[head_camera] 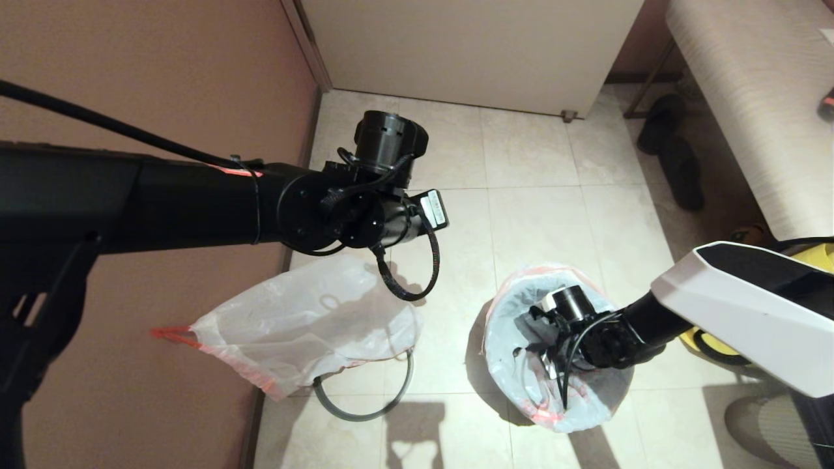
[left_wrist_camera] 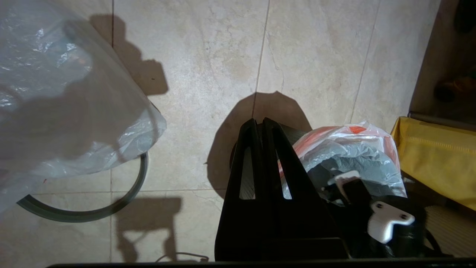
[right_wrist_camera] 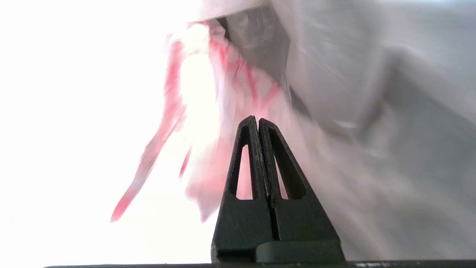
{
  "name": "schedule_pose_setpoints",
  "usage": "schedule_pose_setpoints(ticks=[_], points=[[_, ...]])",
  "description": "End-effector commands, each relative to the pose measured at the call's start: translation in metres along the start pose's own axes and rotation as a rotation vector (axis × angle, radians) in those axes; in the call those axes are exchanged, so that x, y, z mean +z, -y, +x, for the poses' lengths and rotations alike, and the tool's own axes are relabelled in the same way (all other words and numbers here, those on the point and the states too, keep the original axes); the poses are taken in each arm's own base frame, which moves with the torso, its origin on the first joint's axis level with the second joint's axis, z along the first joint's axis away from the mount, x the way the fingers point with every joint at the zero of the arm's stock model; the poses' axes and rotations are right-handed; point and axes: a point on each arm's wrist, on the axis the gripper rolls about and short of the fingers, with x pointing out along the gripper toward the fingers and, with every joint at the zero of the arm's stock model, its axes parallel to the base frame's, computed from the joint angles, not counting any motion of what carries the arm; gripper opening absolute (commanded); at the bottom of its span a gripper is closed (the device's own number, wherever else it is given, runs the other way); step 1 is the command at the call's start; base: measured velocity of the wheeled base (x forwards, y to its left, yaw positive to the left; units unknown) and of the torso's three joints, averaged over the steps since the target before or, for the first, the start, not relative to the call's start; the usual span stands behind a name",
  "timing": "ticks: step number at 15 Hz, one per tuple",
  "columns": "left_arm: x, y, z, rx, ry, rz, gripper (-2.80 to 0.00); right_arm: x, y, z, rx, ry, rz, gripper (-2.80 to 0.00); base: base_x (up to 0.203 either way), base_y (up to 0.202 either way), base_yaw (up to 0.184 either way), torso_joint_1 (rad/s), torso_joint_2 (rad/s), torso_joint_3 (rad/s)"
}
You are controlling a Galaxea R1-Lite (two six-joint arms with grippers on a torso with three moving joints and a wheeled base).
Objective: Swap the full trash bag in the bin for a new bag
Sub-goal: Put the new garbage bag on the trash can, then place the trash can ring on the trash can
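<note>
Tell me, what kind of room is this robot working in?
Probably a home or hotel room: a tiled floor, dark shoes by a pale padded bench or bed, and a small bin lined with a bag.

Home interior, prob. entry/hallway: beige tiled floor [head_camera: 534, 163], dark shoes [head_camera: 671, 156] left by far-right bench [head_camera: 756, 98], pale door [head_camera: 469, 45] at far side, small lined bin [head_camera: 554, 345] seen.

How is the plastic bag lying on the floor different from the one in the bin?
The bag on the floor lies on its side, bulgy, over a grey ring. The bag in the bin stands open, its red-orange hem folded over the rim, with the right arm reaching inside. Both are thin, translucent white with red-orange hems.
</note>
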Motion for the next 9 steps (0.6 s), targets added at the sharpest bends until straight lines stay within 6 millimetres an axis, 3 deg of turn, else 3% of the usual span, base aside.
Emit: schedule_pose_setpoints(ticks=[1,3,4,5,7,9], points=[[-0.013,0.010,0.003,-0.009,-0.024,0.017,-2.80,0.011,0.011,-0.062,0.021,0.106,0.025,-2.80,0.000,0.000,0.000,0.000,0.00,0.000],[-0.036,0.017,0.014,-0.002,-0.073,0.049,-2.80,0.012,0.020,-0.099,0.050,0.170,0.089,-2.80,0.000,0.000,0.000,0.000,0.00,0.000],[-0.037,0.018,0.013,0.004,-0.074,0.052,-2.80,0.011,0.023,-0.115,0.064,0.197,0.148,-2.80,0.000,0.000,0.000,0.000,0.00,0.000],[-0.035,0.015,0.010,0.011,-0.067,0.049,-2.80,0.008,0.024,-0.126,0.076,0.208,0.192,-2.80,0.000,0.000,0.000,0.000,0.00,0.000],[-0.014,0.009,-0.015,0.001,-0.021,0.030,-2.80,0.005,0.032,-0.155,0.078,0.258,0.218,-2.80,0.000,0.000,0.000,0.000,0.00,0.000],[-0.014,0.003,-0.022,0.032,-0.016,0.049,-2.80,0.004,0.040,-0.188,0.076,0.309,0.233,-2.80,0.000,0.000,0.000,0.000,0.00,0.000]])
